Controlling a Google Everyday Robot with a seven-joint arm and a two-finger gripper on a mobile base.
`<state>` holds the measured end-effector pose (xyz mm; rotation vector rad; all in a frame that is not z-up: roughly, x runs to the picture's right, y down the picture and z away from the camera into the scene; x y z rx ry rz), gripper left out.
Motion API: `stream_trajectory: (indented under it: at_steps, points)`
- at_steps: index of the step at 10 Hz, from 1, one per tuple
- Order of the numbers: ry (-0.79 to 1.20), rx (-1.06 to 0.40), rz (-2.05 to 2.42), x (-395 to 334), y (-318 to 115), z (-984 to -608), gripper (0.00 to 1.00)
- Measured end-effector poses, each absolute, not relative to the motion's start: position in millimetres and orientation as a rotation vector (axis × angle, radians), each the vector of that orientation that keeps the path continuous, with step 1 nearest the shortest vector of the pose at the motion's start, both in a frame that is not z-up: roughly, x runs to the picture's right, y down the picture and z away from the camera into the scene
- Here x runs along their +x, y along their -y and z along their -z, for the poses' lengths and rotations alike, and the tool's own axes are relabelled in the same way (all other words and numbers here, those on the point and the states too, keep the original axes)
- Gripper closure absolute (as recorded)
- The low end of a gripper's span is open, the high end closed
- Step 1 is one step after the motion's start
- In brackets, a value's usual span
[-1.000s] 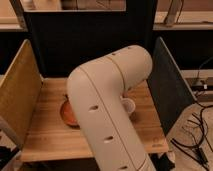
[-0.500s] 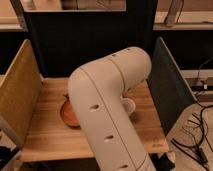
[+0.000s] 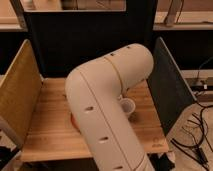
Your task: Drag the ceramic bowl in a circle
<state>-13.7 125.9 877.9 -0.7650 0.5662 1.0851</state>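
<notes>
My large white arm (image 3: 105, 110) fills the middle of the camera view and hides the middle of the table top. Only a thin orange-red sliver of the ceramic bowl (image 3: 73, 121) shows at the arm's left edge, on the wooden table (image 3: 50, 125). The rest of the bowl is hidden behind the arm. A small translucent white cup (image 3: 128, 106) stands upright just right of the arm. The gripper is hidden behind the arm, so it is not in view.
A yellow-tan side panel (image 3: 17, 100) walls the table's left, a dark panel (image 3: 167, 95) its right and a dark panel (image 3: 85, 45) its back. Cables (image 3: 197, 135) lie on the floor at right.
Far less of the bowl shows now: a sliver instead of a wide crescent at the arm's left edge. The cup has stayed in place.
</notes>
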Motion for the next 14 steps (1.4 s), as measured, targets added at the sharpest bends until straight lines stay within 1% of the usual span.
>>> stream_trajectory:
  at_steps: [3, 5, 7, 8, 10, 11, 14]
  points:
    - [-0.613, -0.753, -1.088, -8, -113, -887, 0.91]
    - [-0.548, -0.778, -1.052, -39, -96, -889, 0.91]
    - [-0.459, -0.783, -0.965, -86, -80, -879, 0.91]
    - [-0.435, -0.778, -0.928, -98, -78, -874, 0.91]
    - [-0.406, -0.78, -0.861, -115, -86, -862, 0.91]
    - [-0.41, -0.784, -0.825, -115, -97, -855, 0.91]
    - [-0.488, -0.795, -0.835, -82, -123, -851, 0.91]
